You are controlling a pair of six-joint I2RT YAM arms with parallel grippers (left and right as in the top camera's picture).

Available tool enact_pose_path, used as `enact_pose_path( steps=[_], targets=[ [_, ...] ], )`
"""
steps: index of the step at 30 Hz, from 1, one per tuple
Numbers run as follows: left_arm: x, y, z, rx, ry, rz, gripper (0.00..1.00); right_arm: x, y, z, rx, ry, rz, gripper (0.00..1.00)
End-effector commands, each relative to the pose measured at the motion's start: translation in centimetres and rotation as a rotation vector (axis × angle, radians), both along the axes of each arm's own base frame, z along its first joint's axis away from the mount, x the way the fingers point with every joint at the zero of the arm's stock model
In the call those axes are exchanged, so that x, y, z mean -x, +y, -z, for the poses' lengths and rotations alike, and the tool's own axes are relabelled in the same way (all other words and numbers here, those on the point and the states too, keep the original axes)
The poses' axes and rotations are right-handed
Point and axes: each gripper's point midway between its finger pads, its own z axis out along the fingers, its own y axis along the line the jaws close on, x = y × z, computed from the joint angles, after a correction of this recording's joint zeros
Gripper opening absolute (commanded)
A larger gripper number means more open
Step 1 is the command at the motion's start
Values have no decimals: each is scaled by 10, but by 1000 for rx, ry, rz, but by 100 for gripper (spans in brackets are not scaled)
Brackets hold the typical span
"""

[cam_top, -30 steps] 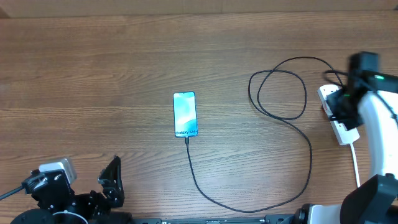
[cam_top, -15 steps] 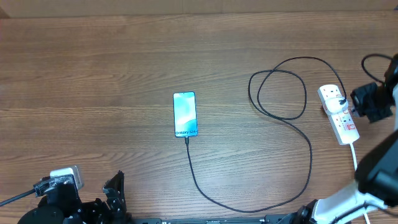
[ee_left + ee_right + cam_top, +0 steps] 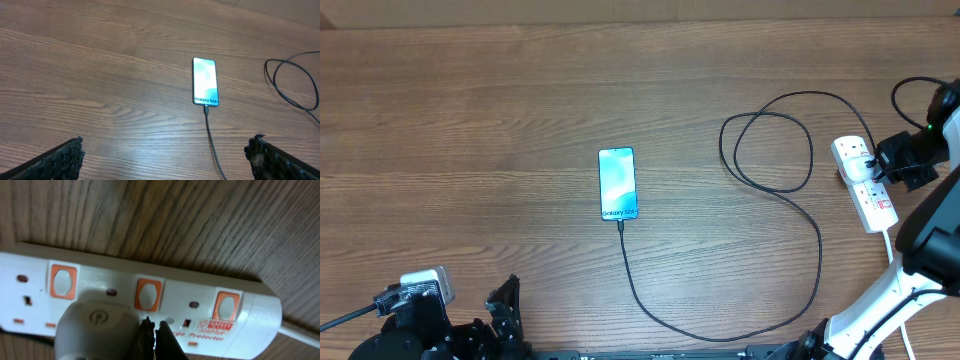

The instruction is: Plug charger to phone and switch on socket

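The phone [image 3: 617,183] lies flat mid-table with its blue-teal screen up, also visible from the left wrist [image 3: 205,81]. The charger [image 3: 818,240], a thin black cable, runs from the phone's near short edge, curves right and loops up to the socket [image 3: 870,200]. The socket is a white power strip at the right edge. My right gripper [image 3: 152,328] is shut and holds nothing. Its tips sit just over the socket's face beside a pale plug head [image 3: 95,325], below the middle orange-framed switch [image 3: 149,294]. My left gripper [image 3: 162,157] stands wide open near the front edge, well short of the phone.
A thick white cord [image 3: 890,255] leaves the socket toward the front right. My right arm [image 3: 930,230] reaches in along the right edge. The cable's double loop [image 3: 767,140] lies left of the socket. Bare wooden table surrounds the phone.
My right arm has come down, with its gripper tips now just over the socket's face beside the plug. The left arm has drawn back slightly toward the front edge.
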Motion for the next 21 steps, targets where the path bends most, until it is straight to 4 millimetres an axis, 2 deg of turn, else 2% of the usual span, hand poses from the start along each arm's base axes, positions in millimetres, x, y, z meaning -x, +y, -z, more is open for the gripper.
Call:
enact_pose_path(
  steps=[1, 12, 21],
  targets=[
    [0, 1, 0, -11, -3, 0, 100, -7, -5, -2, 15, -19, -12, 4],
    [0, 1, 0, -11, -3, 0, 100, -11, -7, 0, 23, -35, -12, 4],
    [0, 1, 0, -11, -3, 0, 100, -9, 7, 19, 2, -10, -36, 4]
  ],
)
